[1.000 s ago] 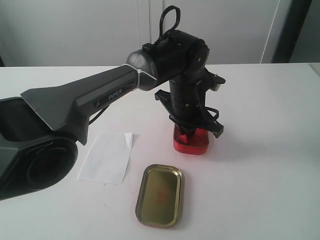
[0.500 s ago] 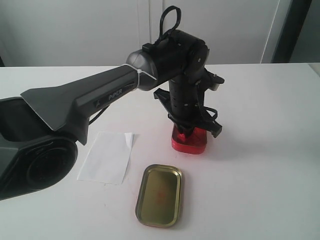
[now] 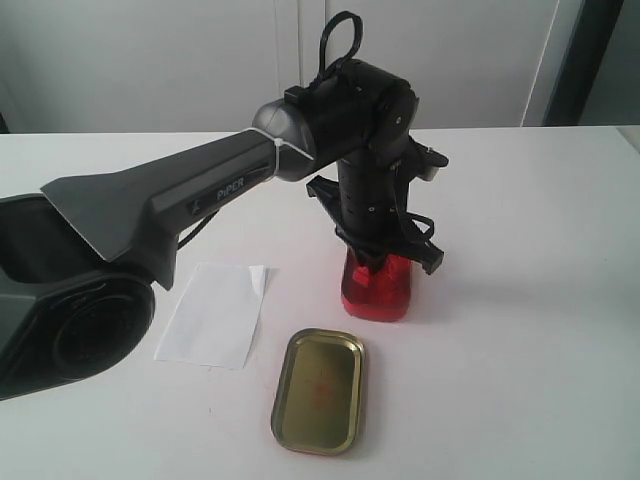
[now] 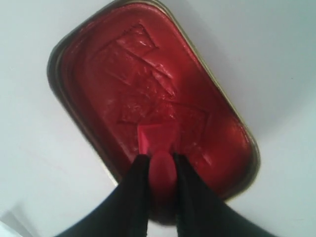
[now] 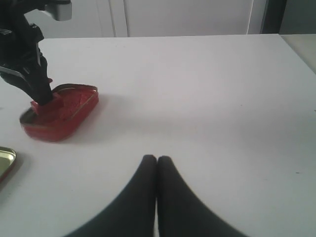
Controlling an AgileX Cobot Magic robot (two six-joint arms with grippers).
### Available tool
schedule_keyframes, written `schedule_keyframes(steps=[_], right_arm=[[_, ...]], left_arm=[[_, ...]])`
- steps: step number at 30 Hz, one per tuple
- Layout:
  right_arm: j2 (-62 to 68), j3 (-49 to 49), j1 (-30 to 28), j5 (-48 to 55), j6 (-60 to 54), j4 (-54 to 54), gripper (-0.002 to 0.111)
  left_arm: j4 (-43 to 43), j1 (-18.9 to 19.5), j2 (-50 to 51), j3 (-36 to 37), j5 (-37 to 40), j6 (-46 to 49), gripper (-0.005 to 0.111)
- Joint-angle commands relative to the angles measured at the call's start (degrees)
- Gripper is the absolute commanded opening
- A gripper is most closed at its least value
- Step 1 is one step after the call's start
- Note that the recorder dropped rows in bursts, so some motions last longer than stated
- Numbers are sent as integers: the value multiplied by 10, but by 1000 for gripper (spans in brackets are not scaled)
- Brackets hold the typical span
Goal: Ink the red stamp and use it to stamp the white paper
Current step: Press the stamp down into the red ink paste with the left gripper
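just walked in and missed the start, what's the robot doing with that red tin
It is inking a stamp. The left pincer is shut on the handle of the red stamp and has its base down on the pad inside the open red ink tin. The right pincer is shut on nothing, off to the side over the table. The white paper lies to the left of the tin, beside the gold lid; the stamp has not yet gone to it.

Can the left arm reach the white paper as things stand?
Probably yes: the thin white rectangular paper lies uncovered near the left end effector, which holds the small red plastic stamp; nothing stands between.
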Motion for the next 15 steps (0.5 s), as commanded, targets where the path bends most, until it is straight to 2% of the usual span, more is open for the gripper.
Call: schedule_keyframes(steps=[1,15], right_arm=[[-3,3,-2,-8,3,-1,0],[-3,3,-2,-8,3,-1,0]], left_arm=[[-4,-3,-3,-6,52,1,0],[-6,10,-13,-6,52,-3,0]])
